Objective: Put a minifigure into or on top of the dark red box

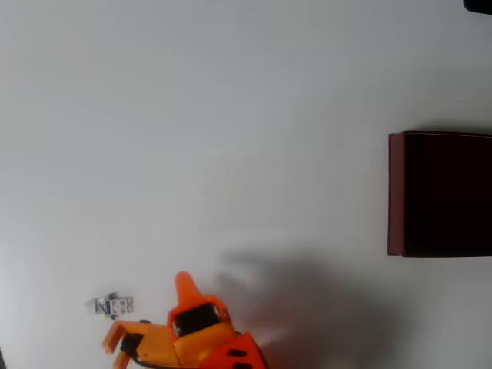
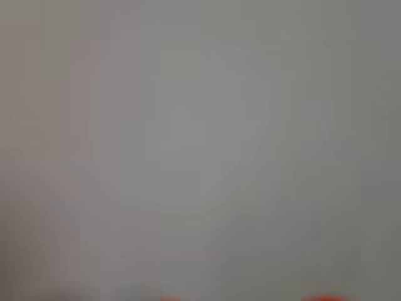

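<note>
In the overhead view the minifigure (image 1: 113, 306), a tiny white-and-grey figure, lies on the white table near the bottom left. My orange gripper (image 1: 147, 311) is just to its right, nearly shut, with both fingers pointing up. The figure sits outside the jaws, to the left of the fingertips. The dark red box (image 1: 397, 194) stands far off at the right edge, its near-black inside facing up and its right side cut off by the frame. The wrist view is a grey blur with orange fingertips (image 2: 322, 298) at the bottom edge.
A wide stretch of white table (image 1: 231, 138) lies between the gripper and the box. The arm's shadow (image 1: 307, 307) falls to the right of the gripper. A small dark object (image 1: 478, 5) pokes in at the top right corner.
</note>
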Robot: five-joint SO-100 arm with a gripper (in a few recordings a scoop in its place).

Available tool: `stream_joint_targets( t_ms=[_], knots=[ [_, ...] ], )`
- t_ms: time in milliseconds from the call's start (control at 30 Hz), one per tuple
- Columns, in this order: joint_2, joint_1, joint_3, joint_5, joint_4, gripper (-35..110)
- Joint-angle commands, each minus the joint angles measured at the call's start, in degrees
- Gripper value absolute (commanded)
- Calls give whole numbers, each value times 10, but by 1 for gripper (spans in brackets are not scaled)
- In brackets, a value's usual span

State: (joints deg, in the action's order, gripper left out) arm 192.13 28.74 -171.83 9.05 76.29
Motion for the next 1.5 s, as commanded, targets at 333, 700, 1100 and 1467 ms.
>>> stream_joint_targets(
  t_ms=[333, 700, 1100, 1467],
  knots=[
    [4, 204, 39, 305, -63, 15],
    [-566, 258, 278, 422, -43, 23],
    [-791, 291, 427, 470, -2, 25],
    [-818, 289, 428, 481, -24, 25]
  ],
)
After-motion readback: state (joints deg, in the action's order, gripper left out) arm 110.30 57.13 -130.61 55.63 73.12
